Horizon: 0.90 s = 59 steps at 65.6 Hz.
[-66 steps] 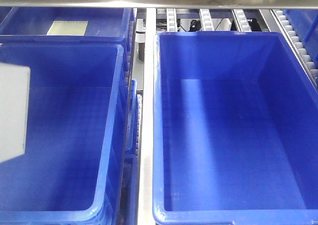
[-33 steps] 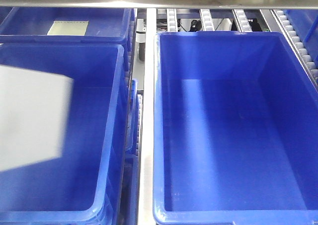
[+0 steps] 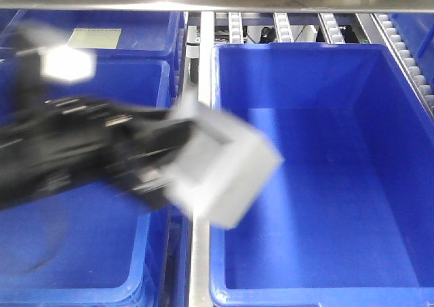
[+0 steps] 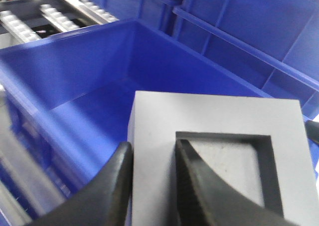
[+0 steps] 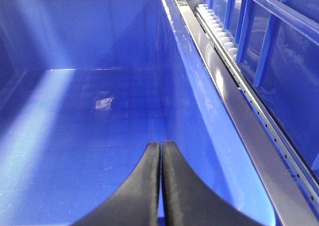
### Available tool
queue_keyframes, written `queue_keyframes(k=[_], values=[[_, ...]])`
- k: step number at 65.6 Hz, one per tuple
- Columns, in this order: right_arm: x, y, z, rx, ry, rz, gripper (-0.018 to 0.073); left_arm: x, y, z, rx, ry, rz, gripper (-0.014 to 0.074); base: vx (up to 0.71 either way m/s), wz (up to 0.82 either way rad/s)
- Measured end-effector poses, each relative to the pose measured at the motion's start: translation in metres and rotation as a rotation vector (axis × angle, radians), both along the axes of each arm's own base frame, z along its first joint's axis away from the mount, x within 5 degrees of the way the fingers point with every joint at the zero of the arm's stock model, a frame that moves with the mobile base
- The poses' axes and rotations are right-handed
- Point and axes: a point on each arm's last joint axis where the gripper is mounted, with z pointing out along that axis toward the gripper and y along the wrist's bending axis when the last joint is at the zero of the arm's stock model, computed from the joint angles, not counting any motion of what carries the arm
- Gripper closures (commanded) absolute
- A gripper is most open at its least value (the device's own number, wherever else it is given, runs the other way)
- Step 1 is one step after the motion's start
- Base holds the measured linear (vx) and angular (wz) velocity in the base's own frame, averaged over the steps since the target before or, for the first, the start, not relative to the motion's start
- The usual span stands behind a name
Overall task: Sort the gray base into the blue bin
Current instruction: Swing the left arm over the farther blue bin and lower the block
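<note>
My left gripper [image 4: 152, 153] is shut on the gray base [image 4: 219, 146], a light-gray cube with a darker square recess; one finger sits outside its wall and one inside the recess. In the front view the black left arm [image 3: 74, 151] reaches in from the left and holds the gray base [image 3: 227, 171], blurred, over the left rim of the big right blue bin [image 3: 319, 185]. That bin also shows in the left wrist view [image 4: 79, 91], behind the cube. My right gripper [image 5: 161, 148] is shut and empty, at the near edge of the blue bin [image 5: 79, 101].
A second deep blue crate [image 3: 88, 253] stands at the left, under the arm. Behind it is a blue crate with a pale paper sheet [image 3: 93, 37]. A metal rail [image 3: 200, 253] divides the crates. Roller tracks [image 3: 400, 46] run at the back right.
The gray base has moved from the left edge of the front view rightward to the right bin's left rim, and the left arm has come into view with it.
</note>
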Motion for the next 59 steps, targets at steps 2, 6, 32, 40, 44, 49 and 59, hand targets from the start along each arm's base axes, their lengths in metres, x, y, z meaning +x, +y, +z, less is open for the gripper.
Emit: queue_keyframes(k=[2, 6, 32, 40, 44, 49, 59], values=[[0.000, 0.000, 0.000, 0.000, 0.000, 0.000, 0.0564, 0.005, -0.010, 0.000, 0.007, 0.004, -0.015, 0.0603, 0.00, 0.00], [0.000, 0.000, 0.000, 0.000, 0.000, 0.000, 0.0564, 0.018, -0.031, -0.004, 0.028, 0.019, -0.045, 0.0603, 0.00, 0.00], [0.000, 0.000, 0.000, 0.000, 0.000, 0.000, 0.0564, 0.085, -0.155, -0.085, 0.167, 0.158, -0.160, 0.0593, 0.00, 0.00], [0.000, 0.000, 0.000, 0.000, 0.000, 0.000, 0.0564, 0.095, -0.175, -0.113, 0.201, 0.192, -0.171, 0.0589, 0.00, 0.00], [0.000, 0.000, 0.000, 0.000, -0.002, 0.000, 0.0564, 0.099, -0.179, -0.125, 0.218, 0.210, -0.172, 0.0583, 0.00, 0.00], [0.000, 0.000, 0.000, 0.000, -0.001, 0.000, 0.0564, 0.102, -0.182, -0.140, 0.239, 0.233, -0.172, 0.0566, 0.00, 0.00], [0.000, 0.000, 0.000, 0.000, -0.001, 0.000, 0.0564, 0.103, -0.185, -0.157, 0.267, 0.267, -0.182, 0.0519, 0.00, 0.00]])
